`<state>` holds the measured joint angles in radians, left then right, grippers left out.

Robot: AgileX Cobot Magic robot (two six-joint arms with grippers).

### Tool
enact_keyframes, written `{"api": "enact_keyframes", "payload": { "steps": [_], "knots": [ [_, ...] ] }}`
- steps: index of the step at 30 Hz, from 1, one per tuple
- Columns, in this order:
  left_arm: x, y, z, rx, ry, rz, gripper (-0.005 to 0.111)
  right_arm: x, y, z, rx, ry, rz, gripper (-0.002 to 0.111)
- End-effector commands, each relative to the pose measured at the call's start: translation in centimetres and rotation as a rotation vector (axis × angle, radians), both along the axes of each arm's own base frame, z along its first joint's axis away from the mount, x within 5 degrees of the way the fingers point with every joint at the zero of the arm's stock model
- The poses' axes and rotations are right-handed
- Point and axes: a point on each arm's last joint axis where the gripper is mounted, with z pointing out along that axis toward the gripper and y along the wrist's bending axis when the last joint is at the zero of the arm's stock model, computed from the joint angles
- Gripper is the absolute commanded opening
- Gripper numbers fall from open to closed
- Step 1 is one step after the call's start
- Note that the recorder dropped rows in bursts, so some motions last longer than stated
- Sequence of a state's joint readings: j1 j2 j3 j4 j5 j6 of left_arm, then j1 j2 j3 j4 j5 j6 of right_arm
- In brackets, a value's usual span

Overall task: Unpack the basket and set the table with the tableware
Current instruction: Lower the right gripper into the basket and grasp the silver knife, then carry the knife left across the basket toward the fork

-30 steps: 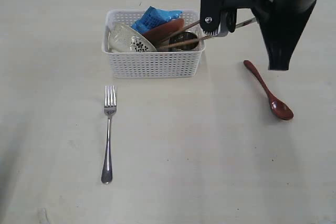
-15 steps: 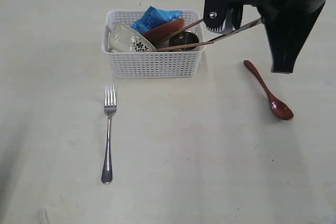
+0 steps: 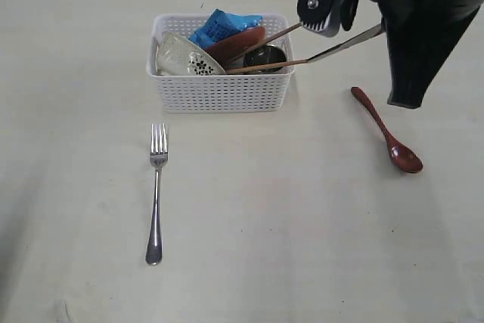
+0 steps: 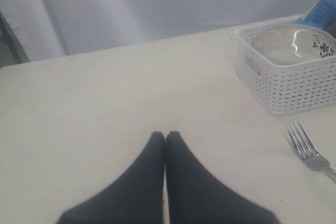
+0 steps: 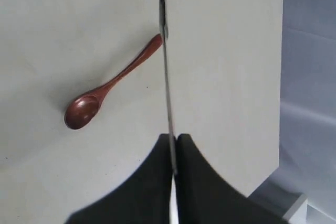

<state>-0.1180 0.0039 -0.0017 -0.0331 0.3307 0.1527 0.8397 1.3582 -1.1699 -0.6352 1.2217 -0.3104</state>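
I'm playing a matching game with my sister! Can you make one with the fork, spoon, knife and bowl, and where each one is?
Things:
1 fork
2 spoon
3 knife
4 bowl

Places:
A in the basket
B clamped in the right gripper
C dark red, on the table
D steel, lying on the table

Pairs: 1-D, 2-C, 3-B, 4-A

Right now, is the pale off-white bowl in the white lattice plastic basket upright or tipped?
Tipped: the bowl leans on its side in the basket, opening facing sideways.
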Motion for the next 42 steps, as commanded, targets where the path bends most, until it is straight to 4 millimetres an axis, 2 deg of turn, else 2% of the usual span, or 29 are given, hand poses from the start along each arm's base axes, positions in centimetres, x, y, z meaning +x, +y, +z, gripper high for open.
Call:
{"api": "enact_keyframes", "payload": {
  "steps": [1, 6, 14, 19, 25, 31, 38, 42],
  "knots": [
    [0.0, 0.0, 0.1, -0.001, -0.013, -0.004, 0.0, -0.8, -0.8, 1.4, 0.055, -0.04, -0.013, 0.0],
    [0.0, 0.0, 0.1, -0.001, -0.013, -0.004, 0.0, -1.8, -0.8, 2.2, 0.092, -0.064, 0.008, 0.0],
    [0.0, 0.0, 0.1, -0.002, -0.012, -0.004, 0.0, -4.9, 2.8, 2.4, 0.09, -0.1, 0.19, 0.0],
    [0.0, 0.0, 0.1, -0.002, -0.012, -0.004, 0.0, -6.8, 4.3, 2.4, 0.104, -0.097, 0.279, 0.0],
    [0.0, 0.0, 0.1, -0.002, -0.012, -0.004, 0.0, -7.9, 7.0, 2.3, 0.283, -0.13, 0.358, 0.0],
    [0.0, 0.0, 0.1, -0.002, -0.012, -0.004, 0.0, -8.5, 11.4, 0.0, 0.365, -0.105, 0.466, 0.0],
    [0.0, 0.0, 0.1, -0.002, -0.012, -0.004, 0.0, -7.1, 16.2, -4.7, 0.444, -0.136, 0.429, 0.0],
    [0.0, 0.0, 0.1, -0.002, -0.012, -0.004, 0.0, -6.5, 18.0, -7.2, 0.433, -0.158, 0.438, 0.0]
  ]
}}
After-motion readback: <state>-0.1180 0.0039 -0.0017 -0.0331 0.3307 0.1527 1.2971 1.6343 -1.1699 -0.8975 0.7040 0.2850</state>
